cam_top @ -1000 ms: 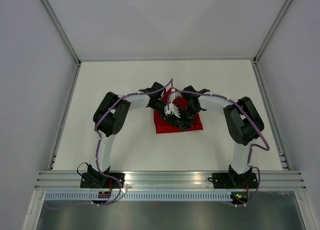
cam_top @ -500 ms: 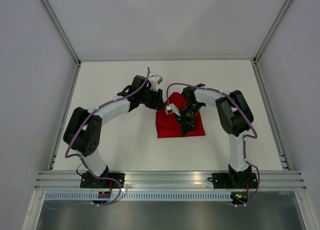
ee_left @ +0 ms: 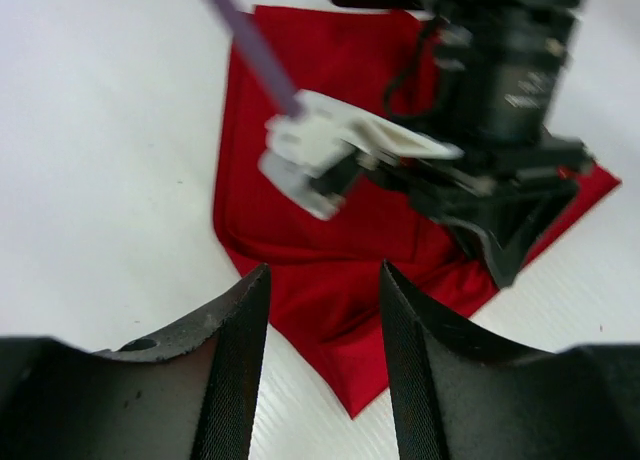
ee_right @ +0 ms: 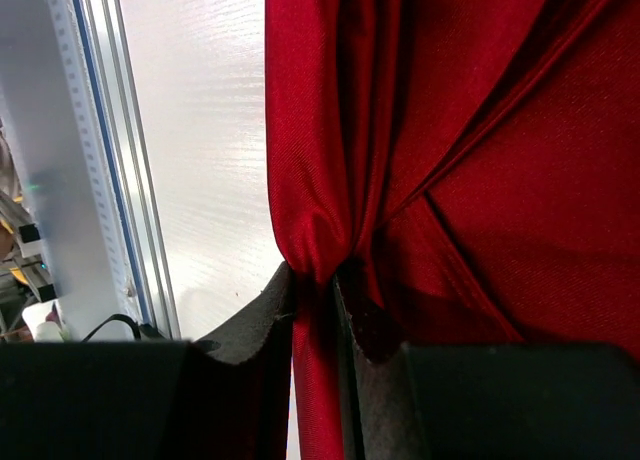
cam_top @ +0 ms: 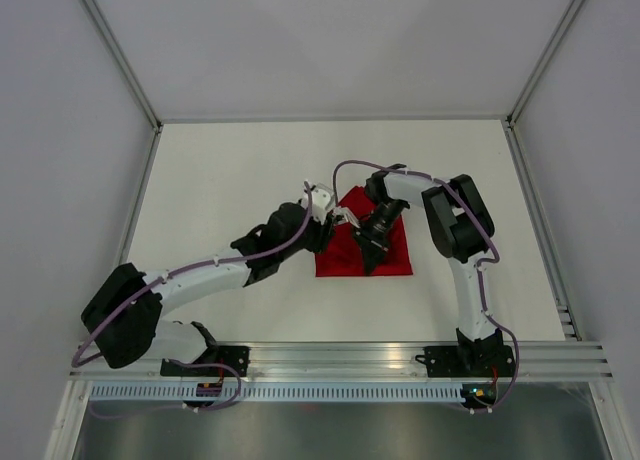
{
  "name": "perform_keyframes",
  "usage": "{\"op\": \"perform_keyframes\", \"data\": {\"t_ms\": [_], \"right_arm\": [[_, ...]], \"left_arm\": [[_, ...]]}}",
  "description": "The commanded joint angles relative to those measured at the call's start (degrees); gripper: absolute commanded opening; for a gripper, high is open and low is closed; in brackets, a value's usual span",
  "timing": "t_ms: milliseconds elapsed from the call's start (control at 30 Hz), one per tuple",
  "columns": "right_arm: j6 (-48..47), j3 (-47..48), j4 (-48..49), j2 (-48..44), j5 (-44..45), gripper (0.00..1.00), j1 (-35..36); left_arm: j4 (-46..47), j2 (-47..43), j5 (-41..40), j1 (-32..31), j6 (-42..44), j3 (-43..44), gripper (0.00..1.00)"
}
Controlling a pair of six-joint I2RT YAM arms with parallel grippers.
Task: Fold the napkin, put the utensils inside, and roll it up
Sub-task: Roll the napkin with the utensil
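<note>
The red napkin (cam_top: 340, 262) lies crumpled on the white table, mid-way back. My right gripper (cam_top: 370, 248) is down on its front edge. In the right wrist view that gripper (ee_right: 315, 275) is shut on a bunched vertical fold of the napkin (ee_right: 480, 130). My left gripper (cam_top: 325, 230) sits at the napkin's left edge. In the left wrist view the left gripper (ee_left: 323, 272) is open, hovering with nothing between its fingers; a pointed corner of the napkin (ee_left: 340, 310) lies beyond them. The right gripper (ee_left: 500, 250) shows there too, pressing into the cloth. The utensils are out of view.
An aluminium rail (cam_top: 340, 355) runs along the near edge and also shows in the right wrist view (ee_right: 90, 150). Grey walls enclose the white table (cam_top: 230, 170) at left, right and back. A purple cable (ee_left: 250, 40) crosses the left wrist view.
The left arm left the napkin's middle, swung out to the back left, then stretched to the napkin's left edge, its jaws widening a little. The right gripper kept its hold.
</note>
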Motion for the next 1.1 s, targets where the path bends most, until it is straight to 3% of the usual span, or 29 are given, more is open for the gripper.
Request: {"op": "perform_keyframes", "data": {"t_ms": [0, 333, 567, 1067], "right_arm": [[-1.9, -0.1, 5.3, 4.1, 7.0, 0.16, -0.9], [-1.4, 0.4, 5.4, 5.7, 7.3, 0.16, -1.7], [-1.7, 0.9, 5.2, 6.5, 7.2, 0.16, -1.8], [-2.6, 1.7, 3.5, 7.6, 7.6, 0.16, -2.0]], "left_arm": [[6.9, -0.7, -11.7, -6.9, 9.7, -1.9, 0.53], [3.4, 10.4, -16.4, -21.9, 21.5, 3.2, 0.55], [3.6, 19.0, -15.7, -24.9, 25.8, 6.2, 0.56], [6.8, 28.6, -13.5, -25.2, 27.9, 7.6, 0.56]]}}
